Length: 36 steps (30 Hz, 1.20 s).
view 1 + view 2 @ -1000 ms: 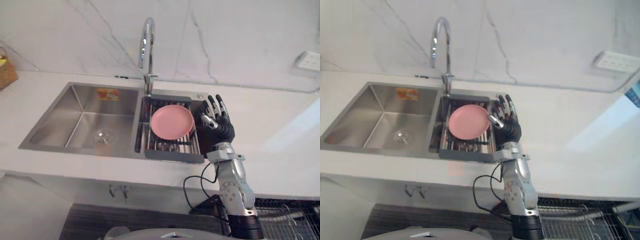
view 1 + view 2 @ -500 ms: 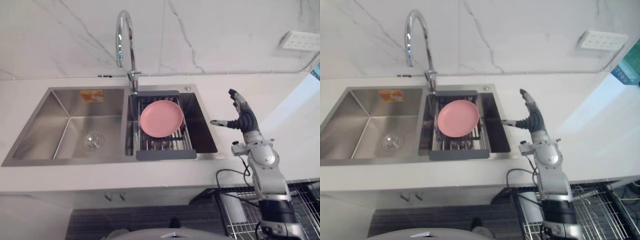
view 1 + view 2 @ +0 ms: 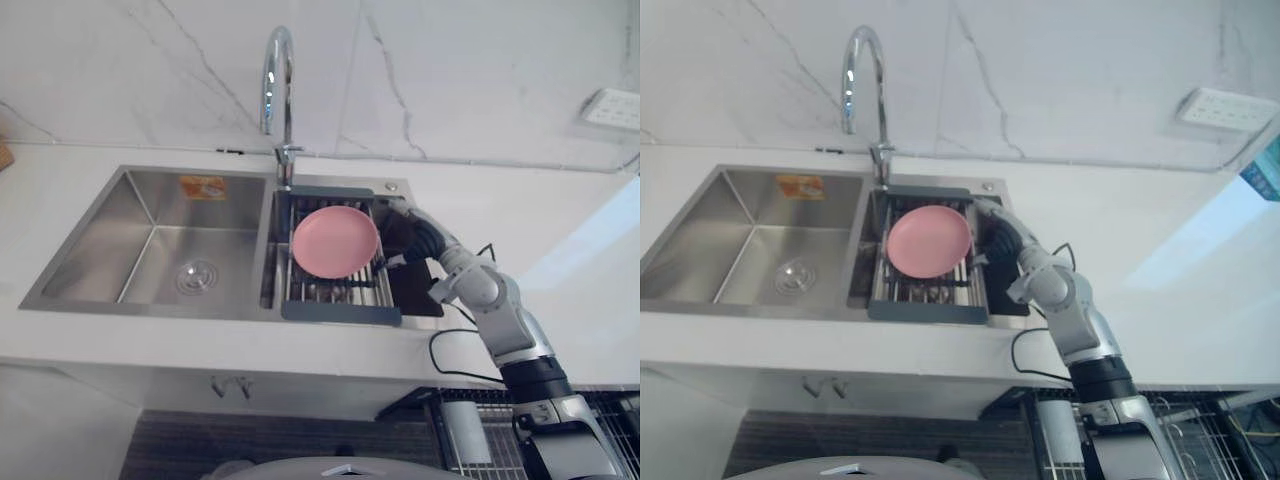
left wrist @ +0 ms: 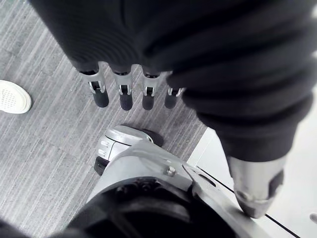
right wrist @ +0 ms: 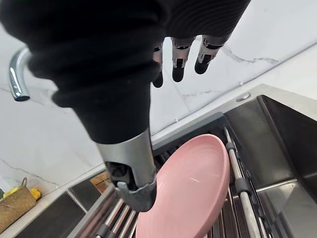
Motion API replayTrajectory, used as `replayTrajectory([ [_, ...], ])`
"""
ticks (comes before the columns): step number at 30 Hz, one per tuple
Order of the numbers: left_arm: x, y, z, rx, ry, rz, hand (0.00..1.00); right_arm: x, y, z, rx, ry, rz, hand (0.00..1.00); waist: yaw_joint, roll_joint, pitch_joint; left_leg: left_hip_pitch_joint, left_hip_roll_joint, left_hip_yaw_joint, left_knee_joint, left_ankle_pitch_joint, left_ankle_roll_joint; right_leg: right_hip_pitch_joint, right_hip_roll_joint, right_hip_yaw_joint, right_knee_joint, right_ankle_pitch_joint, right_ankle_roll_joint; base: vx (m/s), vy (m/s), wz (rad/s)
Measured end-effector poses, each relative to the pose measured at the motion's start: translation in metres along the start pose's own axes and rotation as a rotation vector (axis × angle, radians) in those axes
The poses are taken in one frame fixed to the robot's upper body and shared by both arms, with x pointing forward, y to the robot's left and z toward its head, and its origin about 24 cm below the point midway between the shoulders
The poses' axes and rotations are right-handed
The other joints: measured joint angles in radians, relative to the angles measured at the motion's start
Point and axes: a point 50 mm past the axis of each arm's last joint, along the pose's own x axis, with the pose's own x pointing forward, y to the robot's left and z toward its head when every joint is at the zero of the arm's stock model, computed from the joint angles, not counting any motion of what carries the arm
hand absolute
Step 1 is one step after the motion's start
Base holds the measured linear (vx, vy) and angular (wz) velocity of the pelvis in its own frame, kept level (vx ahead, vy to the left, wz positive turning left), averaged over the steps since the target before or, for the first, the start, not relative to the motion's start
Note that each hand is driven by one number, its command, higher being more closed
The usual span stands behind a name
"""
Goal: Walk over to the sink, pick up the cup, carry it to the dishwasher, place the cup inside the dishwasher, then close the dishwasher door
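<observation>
Right hand (image 3: 418,238) above sink (image 3: 150,235), over right basin, just right of pink plate (image 3: 335,243) on rack (image 3: 340,312); fingers straight, grasping nothing. Left hand (image 4: 198,59) relaxed above floor (image 4: 39,148). Cup location: cannot tell.

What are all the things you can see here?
Sink: one, silver, in the white counter.
Tap: one, silver, behind the sink.
Rack: one, grey, across the sink's right side.
Plate: one, pink, on the rack.
Sticker: one, orange, inside the sink's left side.
Socket: one, white, on the wall.
Basket: one, brown, on the counter.
Shoe: one, white, on the floor.
Right hand: one, open, beside the plate.
Left hand: one, open, above the floor.
</observation>
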Motion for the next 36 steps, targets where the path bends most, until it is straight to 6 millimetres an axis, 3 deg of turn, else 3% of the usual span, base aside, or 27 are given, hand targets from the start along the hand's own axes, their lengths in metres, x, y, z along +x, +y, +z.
replayTrajectory([
  [8,0.000,0.000,-0.002,0.005,0.016,-0.018,0.00,0.012,0.024,0.007,-0.195,-0.032,0.150,0.00,0.008,-0.003,-0.003,-0.010,-0.004,-0.036,-0.019,0.021,-0.001,0.001,-0.005,-0.044,0.000,0.000,0.000,-0.01,-0.004,0.13],
  [13,-0.001,-0.003,-0.001,0.017,0.007,-0.046,0.00,0.018,0.036,-0.003,-0.389,-0.010,0.175,0.00,0.030,-0.004,-0.003,-0.014,-0.013,-0.048,-0.030,0.032,0.004,0.001,-0.012,-0.056,0.000,0.006,-0.005,-0.02,0.011,0.07],
  [19,-0.001,-0.004,0.001,0.018,0.003,-0.058,0.00,0.020,0.056,-0.006,-0.507,-0.035,0.253,0.00,0.039,-0.004,-0.003,-0.018,-0.015,-0.063,-0.030,0.035,0.003,0.004,-0.014,-0.069,0.000,0.006,-0.005,-0.01,0.007,0.07],
  [32,-0.001,-0.006,0.002,0.055,0.003,-0.074,0.00,0.022,0.063,-0.029,-0.658,0.046,0.208,0.00,0.053,0.002,0.002,-0.031,-0.016,-0.088,-0.031,0.046,0.002,0.003,-0.014,-0.092,0.000,0.006,-0.006,-0.01,0.002,0.04],
  [33,-0.001,-0.007,0.002,0.056,0.005,-0.082,0.00,0.022,0.063,-0.032,-0.679,0.058,0.187,1.00,0.057,0.005,0.004,-0.031,-0.016,-0.088,-0.031,0.046,0.002,0.004,-0.014,-0.091,0.000,0.007,-0.007,0.00,0.000,0.00],
  [36,-0.001,-0.008,0.002,0.054,0.011,-0.089,0.00,0.022,0.061,-0.036,-0.700,0.072,0.157,1.00,0.059,0.009,0.007,-0.031,-0.015,-0.086,-0.031,0.046,0.002,0.003,-0.014,-0.090,0.000,0.008,-0.008,0.00,0.000,0.00],
])
